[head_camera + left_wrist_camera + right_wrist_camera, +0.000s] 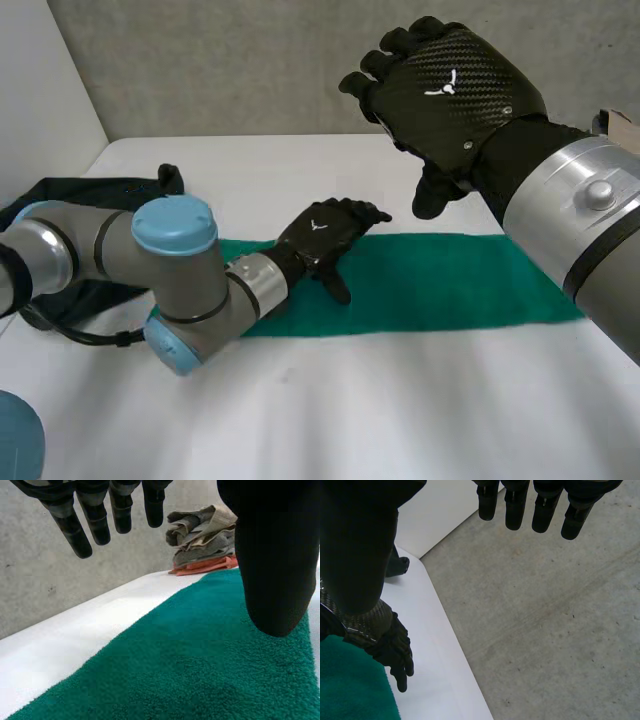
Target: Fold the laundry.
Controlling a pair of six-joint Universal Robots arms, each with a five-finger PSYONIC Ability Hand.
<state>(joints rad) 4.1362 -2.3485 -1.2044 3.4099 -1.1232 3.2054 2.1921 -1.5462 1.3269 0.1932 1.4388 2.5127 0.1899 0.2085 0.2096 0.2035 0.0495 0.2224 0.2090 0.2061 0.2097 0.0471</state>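
A green towel (440,285) lies folded into a long strip across the white table (400,400). My left hand (325,235) is over the towel's left part near its far edge, open, with its fingers straight and reaching past that edge. In the left wrist view the fingers (85,525) and thumb (275,560) stand spread above the green towel (200,670), holding nothing. My right hand (450,85) is raised high above the towel's right half, open and empty. The right wrist view shows its fingers (515,507) relaxed, with the left hand (390,640) and the green towel (350,690) below.
A dark cloth (100,190) lies heaped at the table's left side behind my left arm. A stack of folded cloths (205,540), grey over orange, sits beyond the towel's far end. The table's far edge (450,645) meets a grey wall (545,630).
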